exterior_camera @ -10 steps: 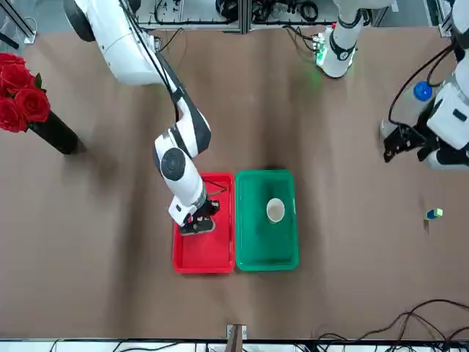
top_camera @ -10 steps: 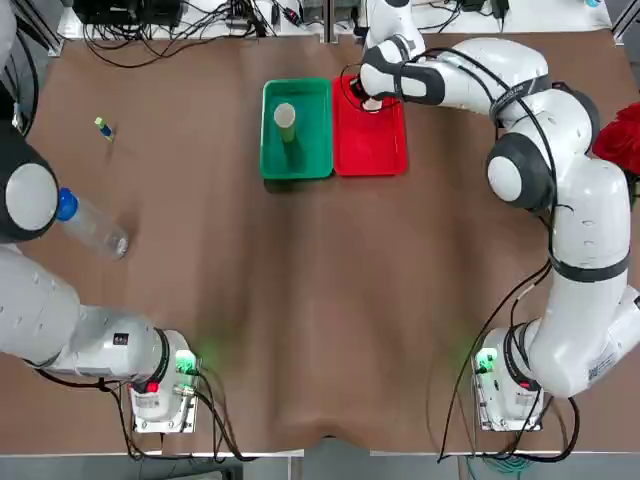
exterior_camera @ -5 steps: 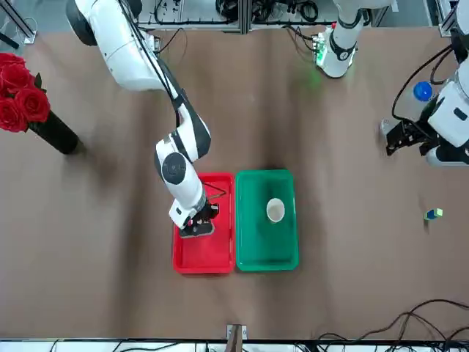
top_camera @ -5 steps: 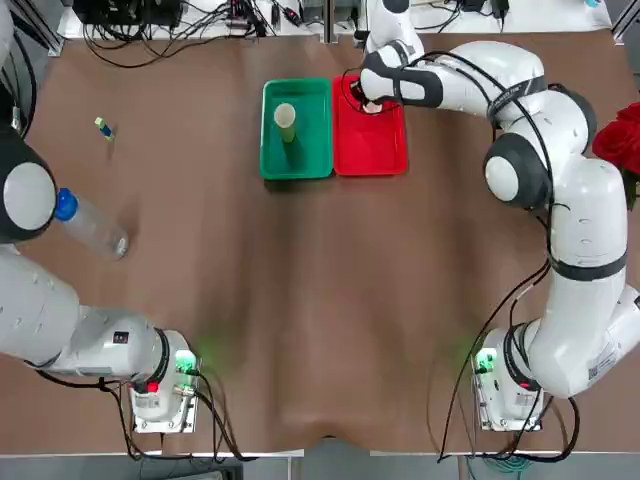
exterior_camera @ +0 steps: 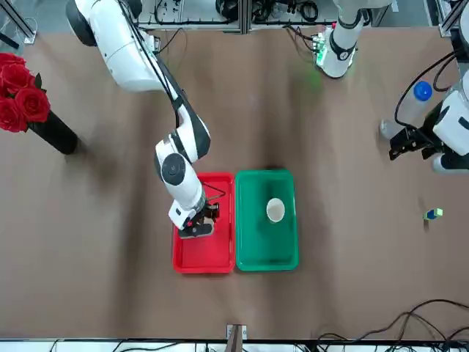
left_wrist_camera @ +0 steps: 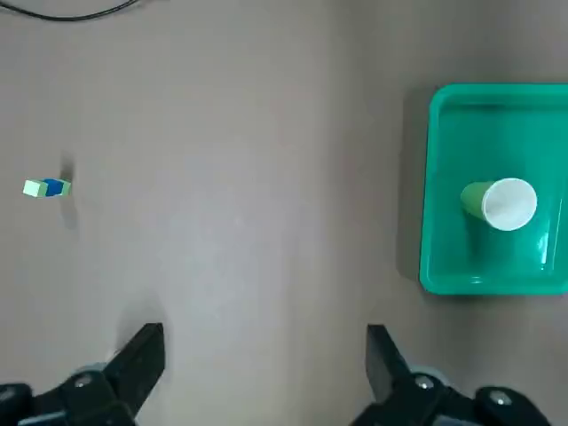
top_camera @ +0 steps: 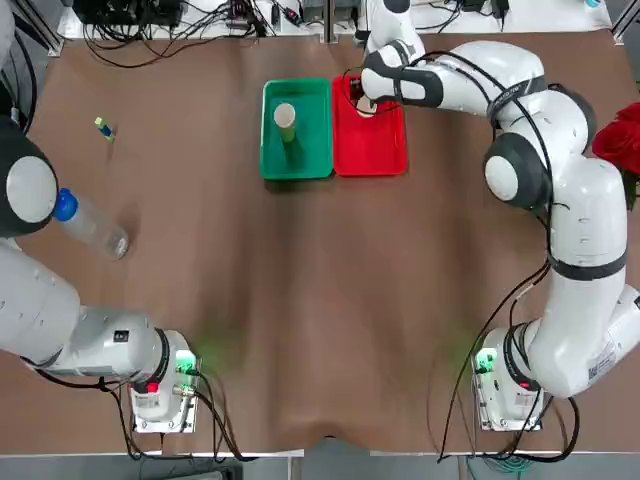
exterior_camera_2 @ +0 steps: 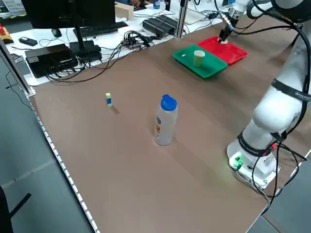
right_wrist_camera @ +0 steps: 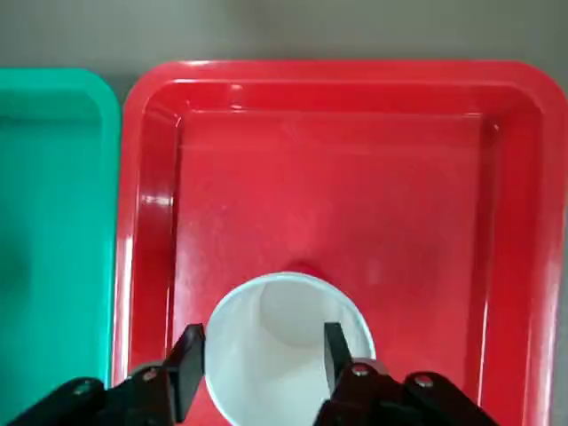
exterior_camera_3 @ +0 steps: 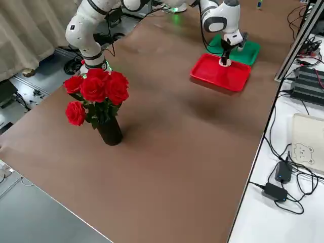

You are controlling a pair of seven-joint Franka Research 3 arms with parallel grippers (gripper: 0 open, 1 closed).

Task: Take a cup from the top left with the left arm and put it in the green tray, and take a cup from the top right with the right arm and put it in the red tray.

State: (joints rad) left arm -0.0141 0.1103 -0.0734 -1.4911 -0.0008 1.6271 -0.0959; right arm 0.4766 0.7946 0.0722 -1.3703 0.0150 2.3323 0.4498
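Red tray (right_wrist_camera: 382, 177): red cup (right_wrist_camera: 264, 373) inside; right gripper (right_wrist_camera: 264, 328) above, jaws apart, presumably freeing it. Beside red tray: green tray (left_wrist_camera: 448, 257), yellow-green cup (left_wrist_camera: 477, 198) inside, delivered. Left of both: left gripper (left_wrist_camera: 266, 327), jaws wide, holding nothing.

Yellow-green cup (exterior_camera: 275, 210) in green tray (exterior_camera: 267, 253); right tool (exterior_camera: 196, 230) over red tray (exterior_camera: 204, 257).

Past the green tray (top_camera: 297, 165), bare counter (top_camera: 250, 280) runs between the two arms. The bottle (top_camera: 95, 226) (blue cap on top) stands on the left tool's (left_wrist_camera: 266, 355) side; the cup (right_wrist_camera: 284, 355) fills the right tool's (right_wrist_camera: 264, 342) gap.
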